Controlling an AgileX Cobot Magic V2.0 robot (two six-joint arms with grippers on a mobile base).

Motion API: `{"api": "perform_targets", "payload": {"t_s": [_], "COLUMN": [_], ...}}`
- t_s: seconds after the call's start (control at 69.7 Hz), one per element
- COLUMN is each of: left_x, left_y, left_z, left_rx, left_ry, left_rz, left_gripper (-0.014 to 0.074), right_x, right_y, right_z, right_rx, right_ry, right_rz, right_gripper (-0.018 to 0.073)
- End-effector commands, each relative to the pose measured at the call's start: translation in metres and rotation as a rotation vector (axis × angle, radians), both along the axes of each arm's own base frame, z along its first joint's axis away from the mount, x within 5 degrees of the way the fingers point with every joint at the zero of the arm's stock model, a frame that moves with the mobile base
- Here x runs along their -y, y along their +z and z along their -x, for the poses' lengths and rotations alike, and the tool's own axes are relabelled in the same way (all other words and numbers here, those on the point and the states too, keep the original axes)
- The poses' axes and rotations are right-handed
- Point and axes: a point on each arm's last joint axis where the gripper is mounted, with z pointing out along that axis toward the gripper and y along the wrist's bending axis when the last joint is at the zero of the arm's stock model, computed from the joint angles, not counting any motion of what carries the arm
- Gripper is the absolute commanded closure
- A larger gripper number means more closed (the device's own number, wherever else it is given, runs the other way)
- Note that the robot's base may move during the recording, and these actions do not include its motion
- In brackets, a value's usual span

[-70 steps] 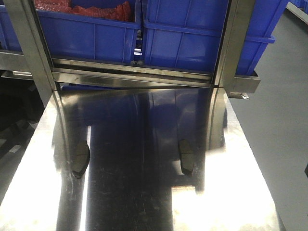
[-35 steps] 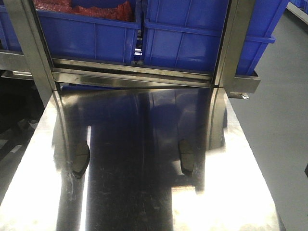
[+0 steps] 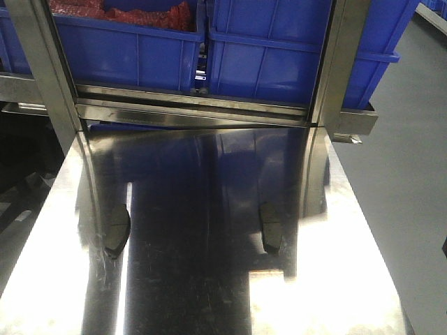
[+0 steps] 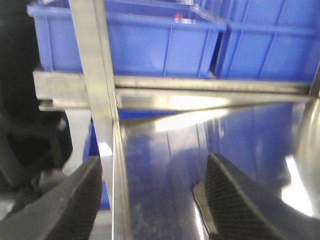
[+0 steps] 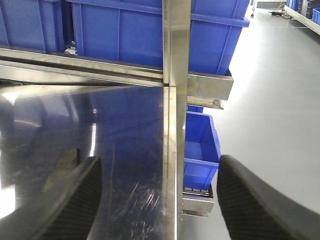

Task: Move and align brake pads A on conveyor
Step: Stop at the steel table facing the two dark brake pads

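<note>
Lying flat on the shiny conveyor (image 3: 209, 293), well short of the blue bins (image 3: 133, 52): two of the brake pads A (image 3: 116, 234), the first below the left bin, the second pad (image 3: 270, 227) below the right bin. Both turned lengthways toward the bins and set well apart. Probably laid out so as to give each arm a pad of its own, though only a guess. No further pads in any view, so moving and aligning apparently not yet begun.

Shown by the front view alone: the whole layout beneath the bins, yet neither arm. Shown by the wrist views alone: the state of each pincer. Left pincer (image 4: 153, 160) spread wide, gripping nothing, aimed at the bins, with a dark curved shape (image 4: 199, 192) just beside one finger, on the side toward the other finger. Likely the first pad, but too blurred to confirm. Right pincer (image 5: 160, 160) likewise spread and empty, facing the bins, with a dim oblong shape (image 5: 67, 159) between it and the bins. Possibly the second pad, possibly mere reflection.
</note>
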Motion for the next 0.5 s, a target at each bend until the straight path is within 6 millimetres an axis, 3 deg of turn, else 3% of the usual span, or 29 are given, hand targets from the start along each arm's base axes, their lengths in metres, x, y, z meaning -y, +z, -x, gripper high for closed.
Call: {"api": "perform_targets", "payload": {"t_s": [0.0, 0.186, 0.373, 0.488], "left_x": [0.002, 0.006, 0.013, 0.027], "left_y": [0.029, 0.040, 0.026, 0.017], "left_z": [-0.020, -0.066, -0.114, -0.136], "left_rx": [0.024, -0.147, -0.394, -0.486], "left_ry": [-0.001, -0.011, -0.031, -0.097], "left_rz": [0.038, 0.036, 0.051, 0.026], "left_gripper": [0.0146, 0.0146, 0.0146, 0.0146], "right_x": [0.001, 0.001, 0.001, 0.001], "right_y": [0.015, 0.015, 0.015, 0.015], "right_z": [-0.002, -0.002, -0.002, -0.002], "right_rx": [0.090, 0.090, 0.091, 0.091], "right_ry": [-0.006, -0.006, -0.006, -0.006], "right_rz": [0.005, 0.005, 0.005, 0.005], "right_gripper": [0.0090, 0.0090, 0.0090, 0.0090]}}
